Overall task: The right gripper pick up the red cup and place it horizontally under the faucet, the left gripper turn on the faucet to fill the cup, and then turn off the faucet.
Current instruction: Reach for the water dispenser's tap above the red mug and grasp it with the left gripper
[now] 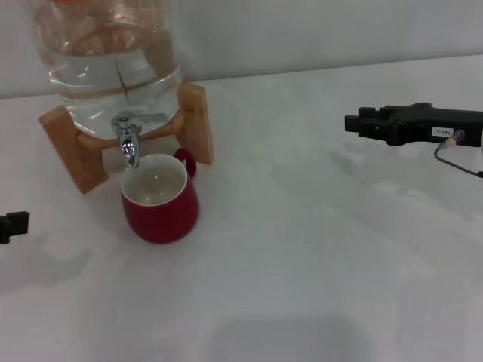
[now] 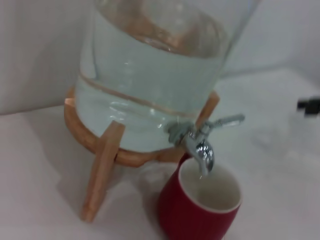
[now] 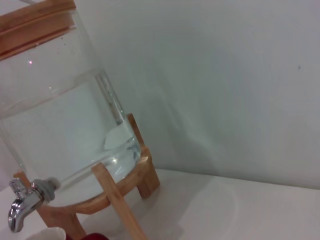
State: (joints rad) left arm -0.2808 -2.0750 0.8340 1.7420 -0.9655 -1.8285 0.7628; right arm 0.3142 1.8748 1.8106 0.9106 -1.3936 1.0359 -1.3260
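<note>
Jar (image 1: pixel 113 68) of clear water is the biggest thing here, about half to two-thirds full, sitting in a wooden stand (image 1: pixel 75 147) at the back left of the white table (image 1: pixel 302 264). Faucet (image 1: pixel 128 139) sticks out of the jar's front, spout down, thin lever swung off to one side; no stream visible from it. Red cup (image 1: pixel 160 200) stands upright on the table right below the spout, handle toward the stand, mouth open under the spout tip. Cream inside looks empty or near empty, can't tell for a shallow film.

Cup seems placed, so step in hand reads as opening the tap. Left gripper (image 1: pixel 13 225) only shows as a black tip at the left edge, well apart from the faucet; can't tell if fingers are spread or together. It should come in level with the lever, catch the thin lever only, turn gently so the jar doesn't shift on the stand, and avoid nudging the cup.

Right gripper (image 1: pixel 362 123) hangs off to the right, well clear, holding nothing; fingers look partly open.
</note>
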